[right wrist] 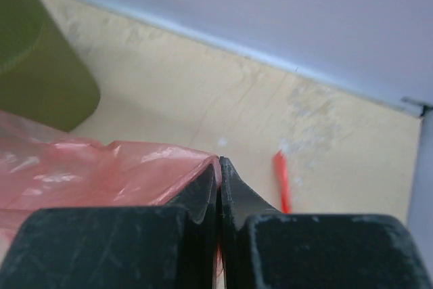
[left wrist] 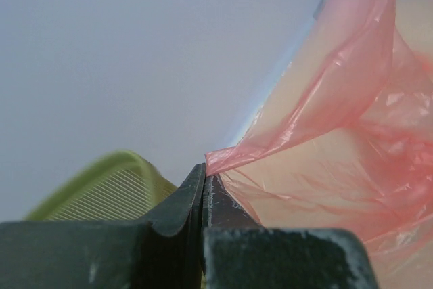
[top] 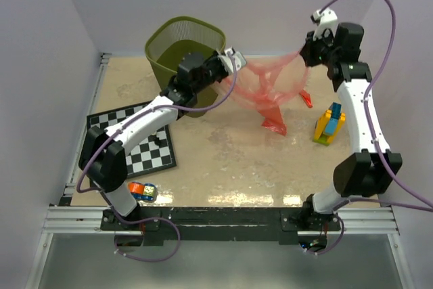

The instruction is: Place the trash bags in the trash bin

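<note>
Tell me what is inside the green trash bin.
Only bare mesh and a dark floor show in the trash bin; the trash bag is outside. The left arm hides its near corner.

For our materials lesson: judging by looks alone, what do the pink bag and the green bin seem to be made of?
The trash bag: thin plastic film, glossy and translucent; the tabletop shows through it and it creases finely. The trash bin: probably moulded plastic, matte olive; fine grid walls under a solid rim, though metal cannot be ruled out.

No legible text or markings.
</note>
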